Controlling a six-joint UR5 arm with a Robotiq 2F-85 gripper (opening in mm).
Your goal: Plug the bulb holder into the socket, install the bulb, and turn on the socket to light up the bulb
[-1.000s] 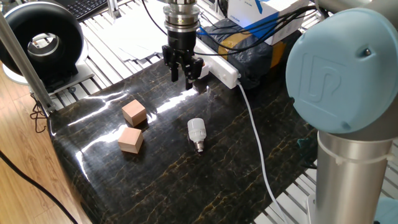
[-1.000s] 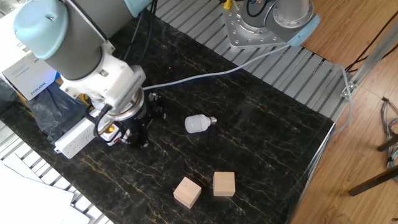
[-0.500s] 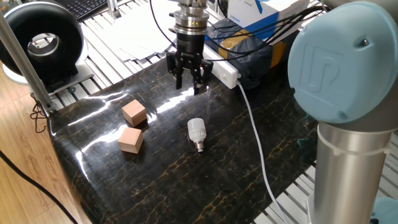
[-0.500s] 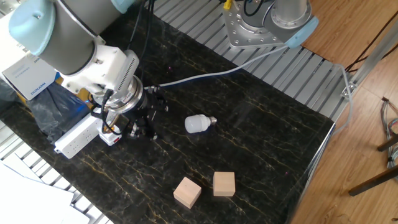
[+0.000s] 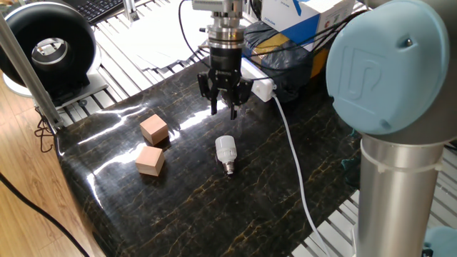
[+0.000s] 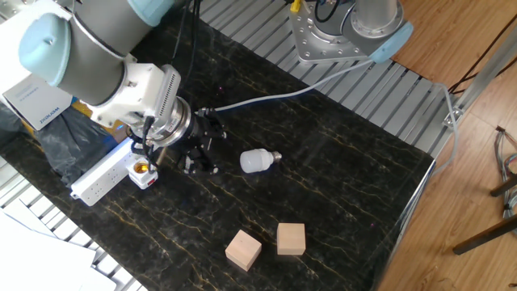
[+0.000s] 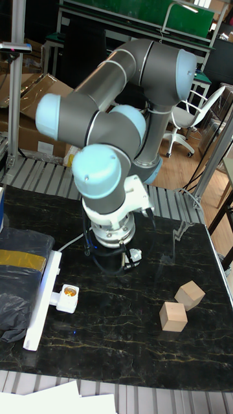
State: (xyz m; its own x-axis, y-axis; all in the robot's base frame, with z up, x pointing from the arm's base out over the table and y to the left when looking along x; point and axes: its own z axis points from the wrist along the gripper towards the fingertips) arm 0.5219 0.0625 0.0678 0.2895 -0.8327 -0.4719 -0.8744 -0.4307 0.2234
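1. The bulb [image 5: 226, 151], a short white cylinder with a silver screw base, lies on its side on the glossy dark marbled tabletop [image 5: 214, 207]. Being round, it could roll away if the pincer [image 5: 224, 107] nudges one side on the way down.
2. The pincer hangs a hand's width above the tabletop, between the bulb and the socket [image 6: 105, 179], fingers apart and empty.
3. The bulb holder [image 7: 67, 297], a white cube with an orange-brown opening, sits plugged into the long side of the socket nearest the bulb.
4. Two tan wooden blocks [image 5: 152, 144] lie beyond the bulb, clear of the work.
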